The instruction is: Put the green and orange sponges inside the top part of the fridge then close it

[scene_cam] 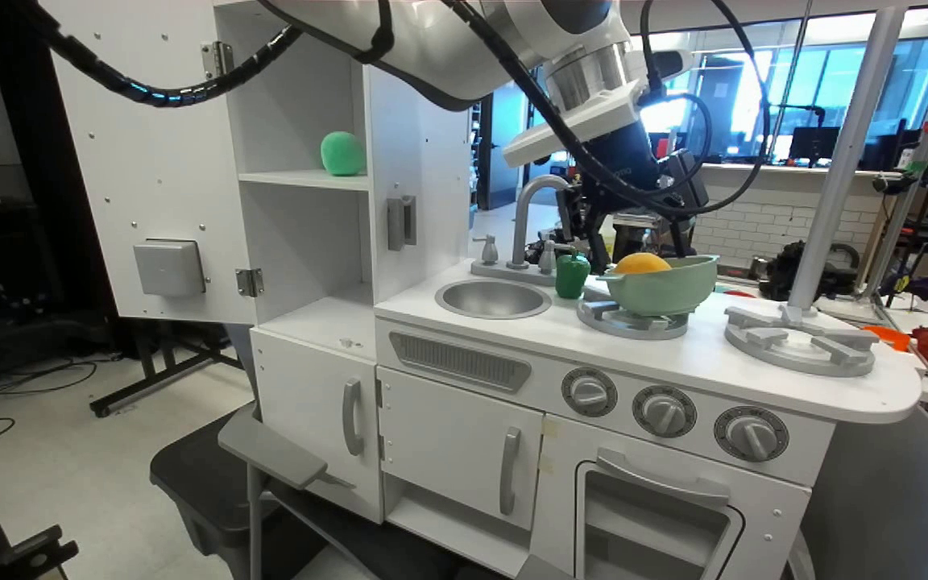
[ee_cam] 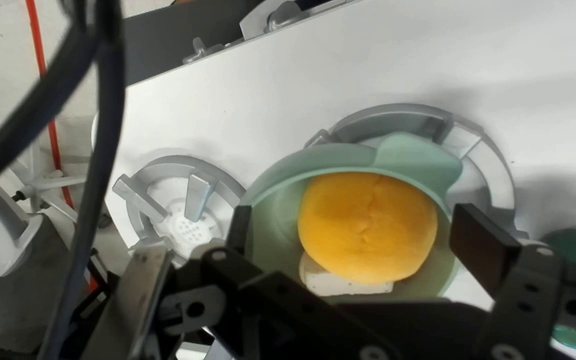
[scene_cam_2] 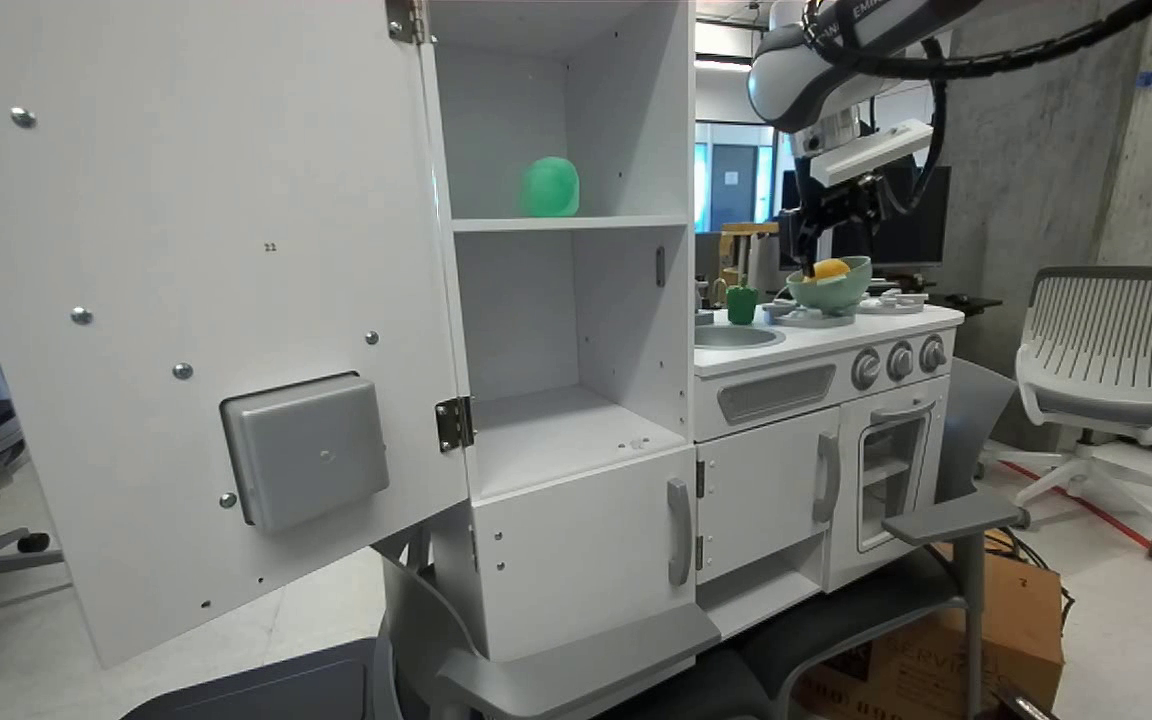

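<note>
Fingers (ee_cam: 485, 245) of the gripper (ee_cam: 354, 227) stand wide apart, holding nothing. Between them in the wrist view, the orange sponge (ee_cam: 368, 227) lies inside the light-green bowl (ee_cam: 278, 220), with one finger at its 9 o'clock and one at its 3. The sponge's longer axis runs roughly from 10 to 4, so closing would probably squeeze it near its widest; the bowl's rim shows right beside both fingers and could get caught too. How low the fingers reach is hard to tell from this angle. In an exterior view, the green sponge (scene_cam: 342, 154) sits on the shelf (scene_cam: 287, 179) in the top part of the fridge (scene_cam: 295, 121), between 9 and 10 o'clock from the gripper, with the door (scene_cam: 150, 161) standing open; the orange one should go that way.
</note>
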